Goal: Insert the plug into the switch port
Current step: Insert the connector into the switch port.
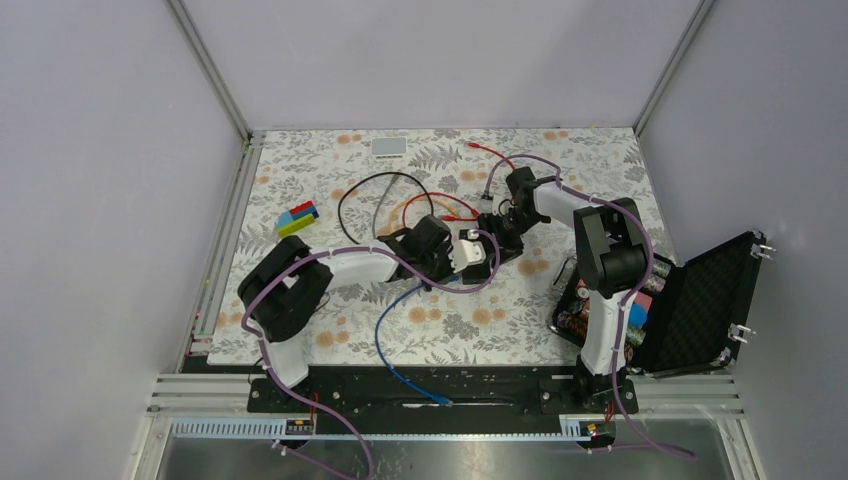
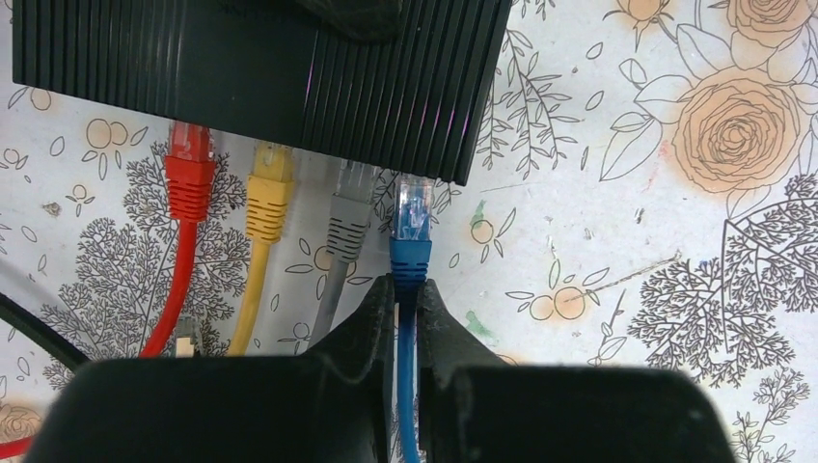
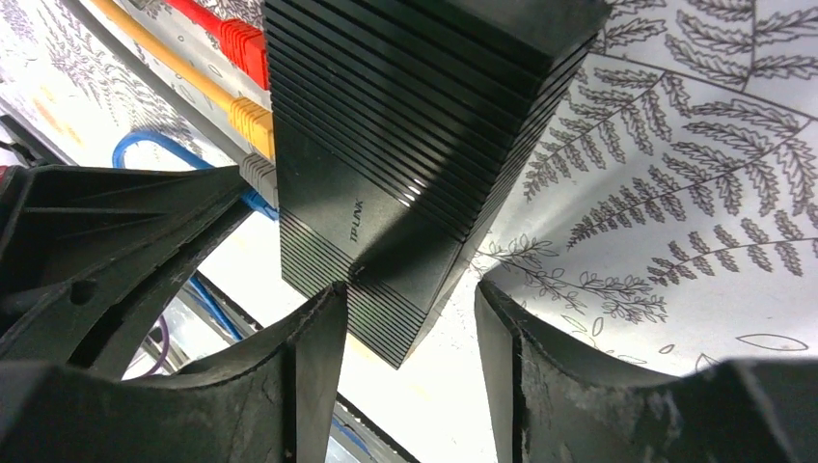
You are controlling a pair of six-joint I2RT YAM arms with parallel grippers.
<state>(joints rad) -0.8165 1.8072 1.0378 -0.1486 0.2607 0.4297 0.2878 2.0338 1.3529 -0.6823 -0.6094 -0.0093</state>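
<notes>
Bright and even from overhead, with soft, faint shadows on the floral table [image 1: 300,170]. Sharp from above. Close up, streaked with pale glare along the ribbed black box [image 3: 405,145]; blurred and dark on the left gripper [image 2: 403,289] nearest the lens.

Top camera looks down from far; both wrist cameras see the switch [image 2: 260,77] close, from 9 and 3 o'clock.

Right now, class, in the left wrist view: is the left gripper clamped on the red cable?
No: the left gripper pinches the blue cable just behind its plug, and the red cable lies untouched further left.
</notes>
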